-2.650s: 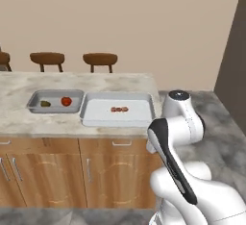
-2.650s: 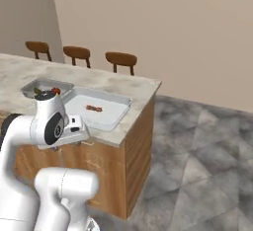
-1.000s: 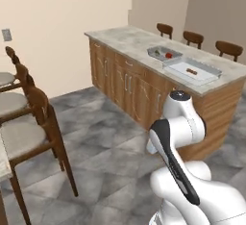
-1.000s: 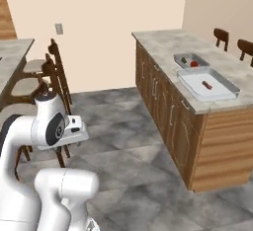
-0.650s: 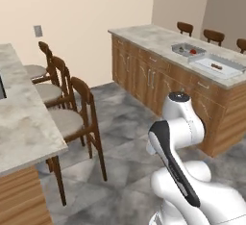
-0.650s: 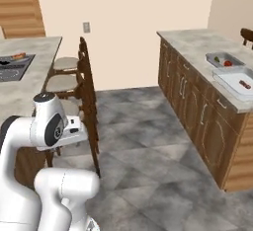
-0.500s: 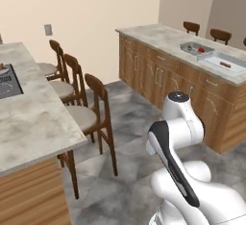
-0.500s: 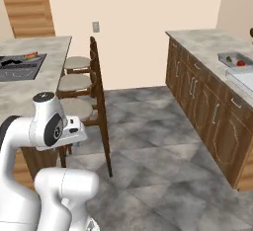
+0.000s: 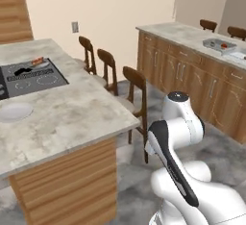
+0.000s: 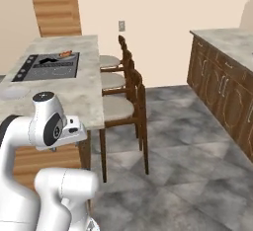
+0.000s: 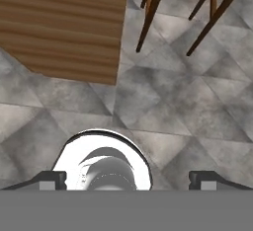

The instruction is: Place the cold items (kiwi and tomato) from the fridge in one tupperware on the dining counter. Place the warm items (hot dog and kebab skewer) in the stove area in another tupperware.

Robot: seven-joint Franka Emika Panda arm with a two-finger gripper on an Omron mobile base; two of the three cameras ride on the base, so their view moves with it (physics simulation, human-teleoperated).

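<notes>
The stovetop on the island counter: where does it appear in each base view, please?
Left base view: the stovetop lies at the left edge, on the island counter.
Right base view: the stovetop lies upper left, on the same counter.
Shared landmark: the row of bar stools beside the counter.

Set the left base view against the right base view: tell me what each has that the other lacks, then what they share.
Left base view: a tupperware holding a red item, on the dining counter, with two chair backs behind it.
Right base view: the nearest stool with its legs down to the grey floor.
Both: the island cooktop, a reddish item at its far edge, the row of stools, and the wall outlet.
</notes>
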